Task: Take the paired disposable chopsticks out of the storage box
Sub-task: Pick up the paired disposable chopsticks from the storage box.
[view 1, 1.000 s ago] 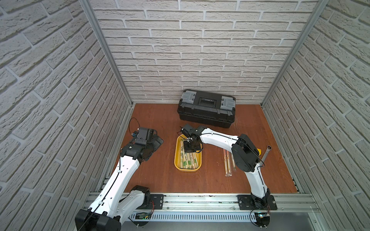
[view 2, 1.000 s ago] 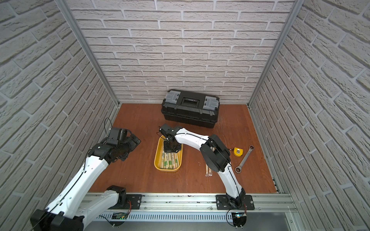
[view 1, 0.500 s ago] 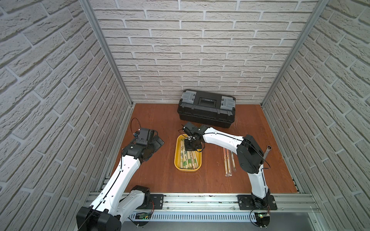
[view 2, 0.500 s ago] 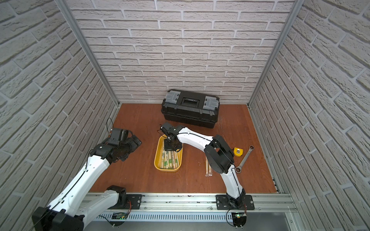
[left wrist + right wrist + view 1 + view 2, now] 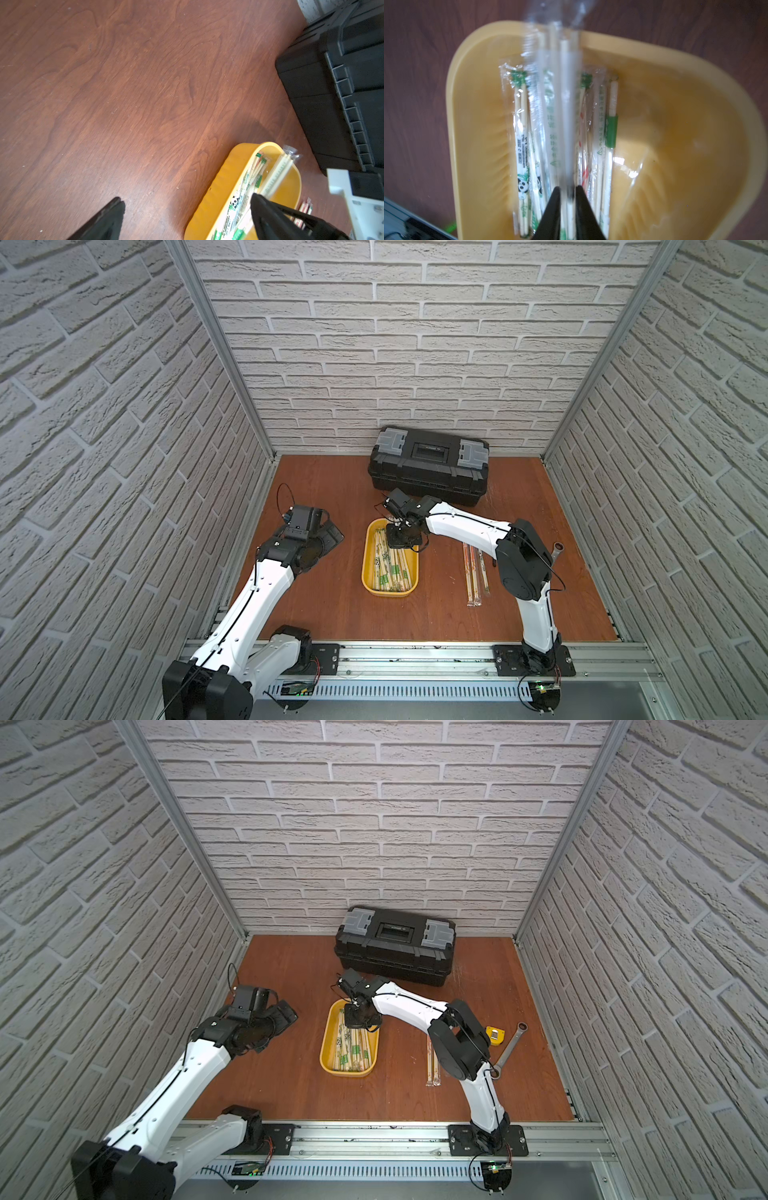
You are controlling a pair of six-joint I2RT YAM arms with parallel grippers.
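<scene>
The yellow storage box [image 5: 368, 572] [image 5: 325, 1052] lies mid-table and holds several paired disposable chopsticks [image 5: 390, 568] [image 5: 353, 1048] in clear printed sleeves. My right gripper [image 5: 397, 537] [image 5: 357, 1017] [image 5: 568, 188] reaches down into the box's far end. Its jaws stand a narrow gap apart. One blurred sleeved pair [image 5: 566, 104] runs through that gap, and its far end [image 5: 284, 164] rests up on the box's far rim. My left gripper [image 5: 330, 535] [image 5: 286, 1015] [image 5: 187, 199] hangs wide open and empty over bare wood, left of the box [image 5: 228, 166].
A black toolbox [image 5: 428, 464] [image 5: 395, 944] with grey latches stands against the back wall, close behind the box. Two or three sleeved pairs [image 5: 473, 572] [image 5: 432, 1065] lie on the table to the right. Farther right are a yellow tape measure [image 5: 494, 1033] and a wrench [image 5: 511, 1044].
The right gripper's jaws have parted slightly over the far end of the box, and the pair between them is blurred with motion. The left arm has shifted only slightly.
</scene>
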